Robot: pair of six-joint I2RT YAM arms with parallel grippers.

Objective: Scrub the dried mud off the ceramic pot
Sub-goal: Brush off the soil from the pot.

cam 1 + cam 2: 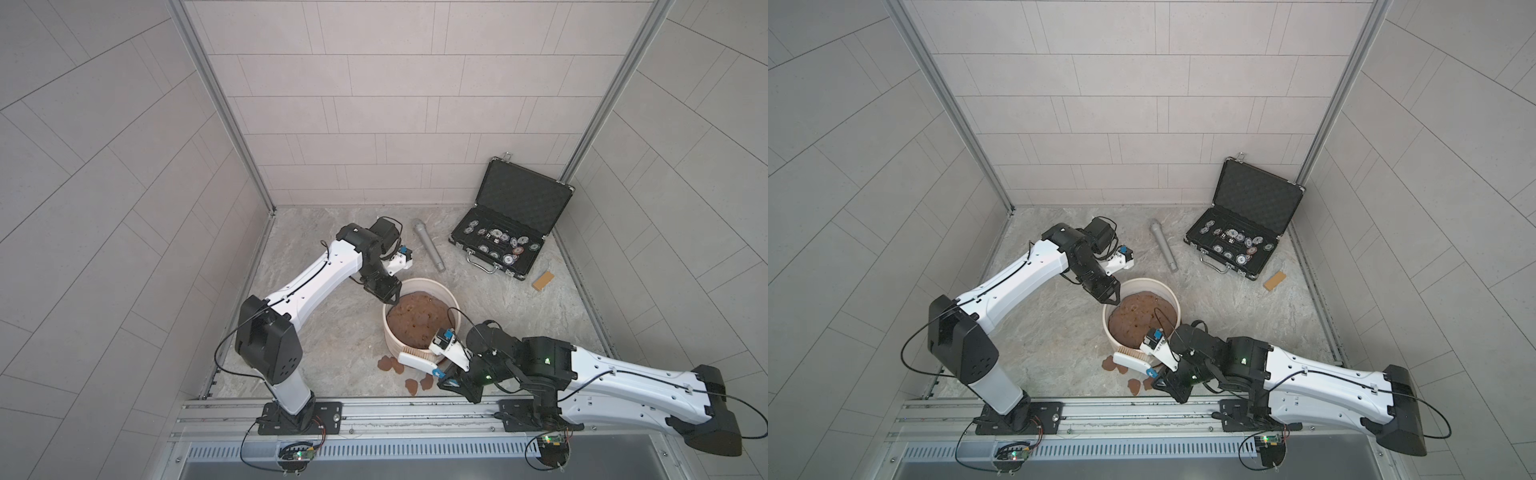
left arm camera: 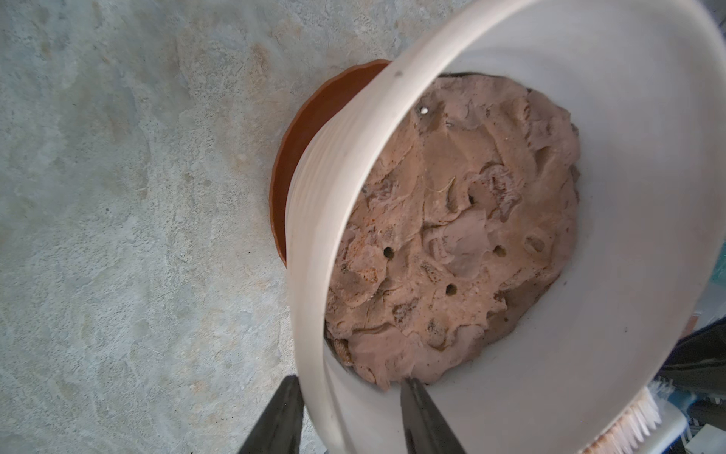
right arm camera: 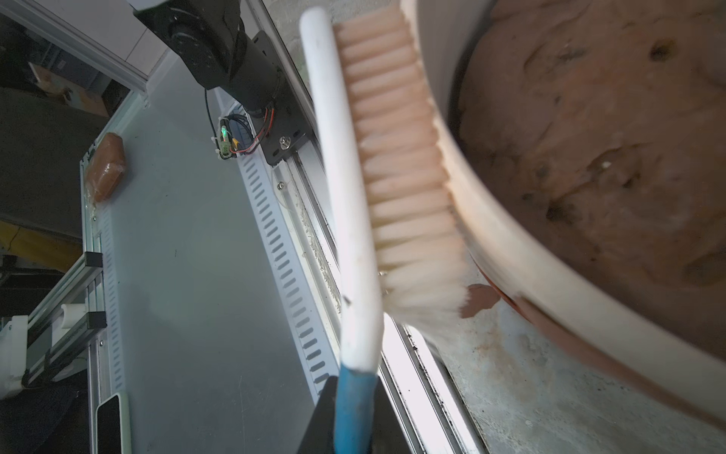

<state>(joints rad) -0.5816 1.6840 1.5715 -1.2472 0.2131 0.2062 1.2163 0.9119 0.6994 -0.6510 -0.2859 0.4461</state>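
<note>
The ceramic pot (image 1: pixel 417 281) (image 1: pixel 1144 281) is cream-white and stands on a brown saucer (image 2: pixel 300 157), with a lumpy soil mound (image 1: pixel 417 318) inside. My left gripper (image 1: pixel 390 298) (image 2: pixel 349 387) is shut on its far-left rim, one finger outside the wall and one inside. My right gripper (image 1: pixel 442 376) (image 3: pixel 351 412) is shut on the blue handle of a white scrub brush (image 1: pixel 415 359) (image 3: pixel 345 196). The brush's bristles (image 3: pixel 404 157) press against the pot's near outer wall. Flat reddish-brown patches of dried mud (image 1: pixel 388 364) (image 1: pixel 1134 386) (image 3: pixel 479 298) lie on the floor below the brush.
An open black case of poker chips (image 1: pixel 507 232) stands at the back right. Between it and the left arm lies a grey cylinder (image 1: pixel 428 251), and a tan block (image 1: pixel 543 281) lies in front of the case. A metal rail (image 1: pixel 374 411) bounds the near edge.
</note>
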